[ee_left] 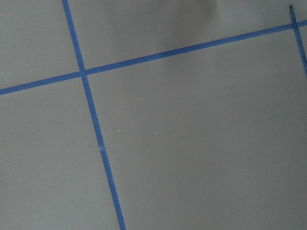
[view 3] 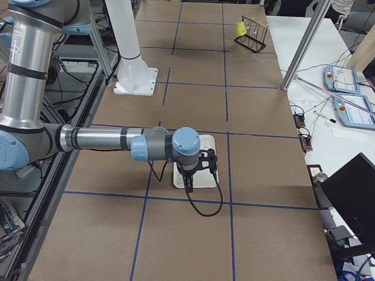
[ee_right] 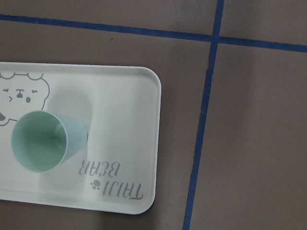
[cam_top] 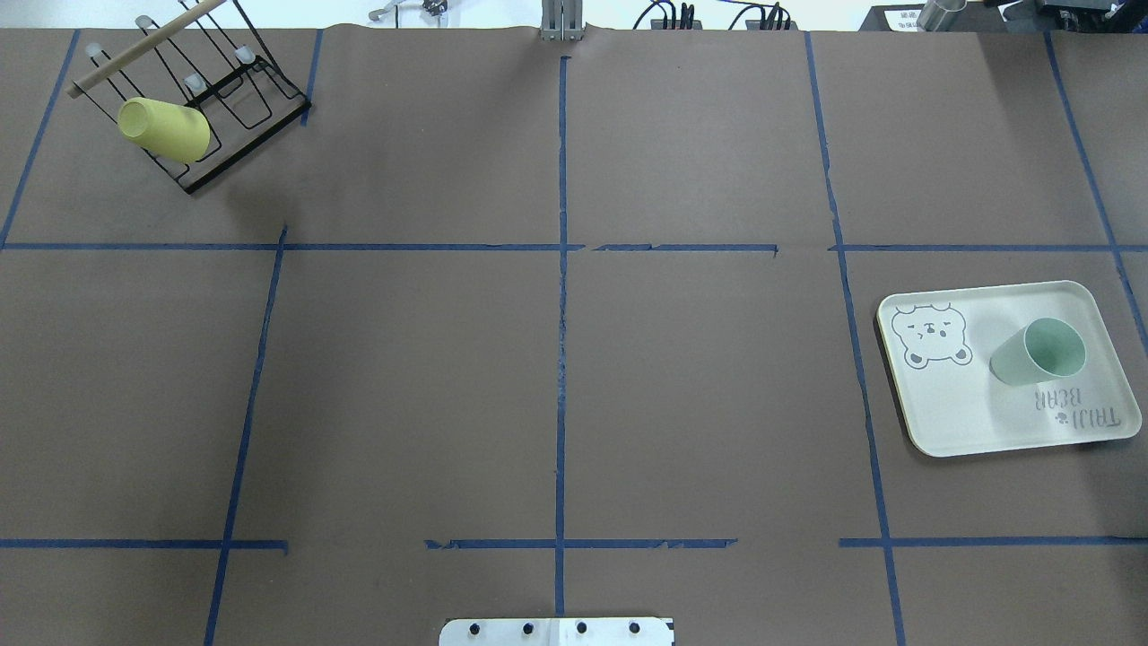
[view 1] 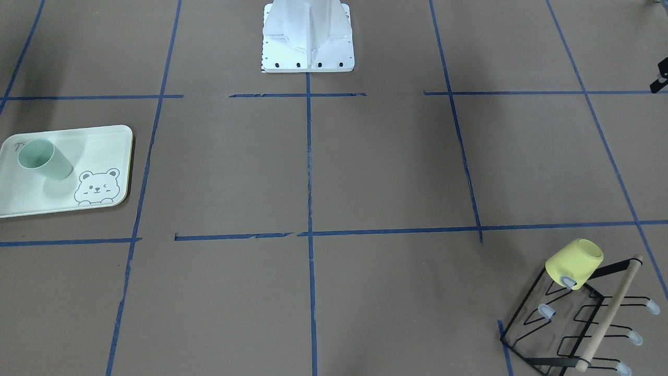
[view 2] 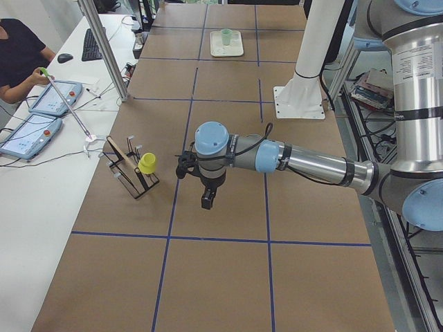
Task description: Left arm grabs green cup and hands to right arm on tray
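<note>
The green cup (cam_top: 1036, 353) stands upright on the tray (cam_top: 951, 413), roughly beneath the right claw (view 3: 188, 184), which is open.

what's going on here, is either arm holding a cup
Neither cup is being held. The green cup stands upright on the tray on the robot's right side, so the hand-over looks finished. The right end effector hangs above the table by the tray. The left end effector hangs over bare table, clear of the rack where the yellow cup sits. Both end effectors are open.
</note>
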You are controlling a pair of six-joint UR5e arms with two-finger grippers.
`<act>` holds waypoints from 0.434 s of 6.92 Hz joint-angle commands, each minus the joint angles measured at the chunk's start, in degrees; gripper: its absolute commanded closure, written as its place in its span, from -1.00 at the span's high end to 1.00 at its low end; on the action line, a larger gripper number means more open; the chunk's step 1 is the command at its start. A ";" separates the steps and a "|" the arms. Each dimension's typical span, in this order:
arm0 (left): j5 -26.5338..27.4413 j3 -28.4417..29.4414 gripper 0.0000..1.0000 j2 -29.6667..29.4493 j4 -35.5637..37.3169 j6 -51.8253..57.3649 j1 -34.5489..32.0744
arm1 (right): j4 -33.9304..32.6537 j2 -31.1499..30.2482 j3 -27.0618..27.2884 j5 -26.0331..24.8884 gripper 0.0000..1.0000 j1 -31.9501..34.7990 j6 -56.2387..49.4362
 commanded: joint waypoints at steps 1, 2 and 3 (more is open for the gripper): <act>-0.04 3.93 1.00 -0.40 2.35 1.99 -1.67 | -0.12 -0.35 0.42 -0.36 1.00 0.03 -0.03; -0.04 4.47 1.00 -0.58 4.11 1.72 -1.67 | -0.12 -0.44 0.34 -1.32 1.00 0.03 -0.11; -0.21 4.22 1.00 -0.41 5.61 0.76 -1.67 | 0.05 -0.36 0.34 -3.16 1.00 -0.05 -0.11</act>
